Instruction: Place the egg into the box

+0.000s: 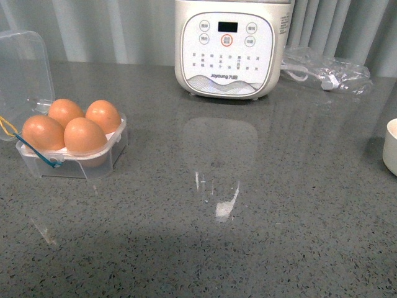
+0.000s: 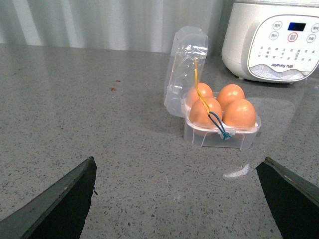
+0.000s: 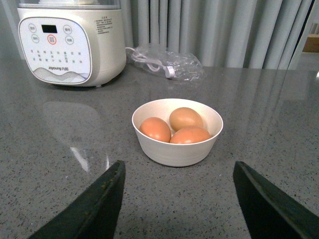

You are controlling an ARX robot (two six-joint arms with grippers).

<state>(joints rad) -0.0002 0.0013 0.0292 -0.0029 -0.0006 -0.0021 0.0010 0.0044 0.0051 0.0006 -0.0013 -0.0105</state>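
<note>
box (image 1: 80, 166): on the worktop (image 1: 248, 217), far left in the front view; clear lid (image 1: 22, 68) standing open at the left side, all four cups filled.
egg (image 1: 85, 135): seated in the box, near front corner; not to be told apart from the three beside it.
left fingers (image 2: 60, 199): spread wide, holding nothing, low over the worktop, facing the box, well apart from it.
right fingers (image 3: 89, 204): spread wide as well, empty, facing a white bowl (image 3: 174, 152) with three more eggs.
step: placing looks done; no free cup left.
next move: probably shutting the lid; calls for a gentle push to the right and down, clear of the shells and of the blue and yellow bands (image 1: 37, 154) at the front.
</note>
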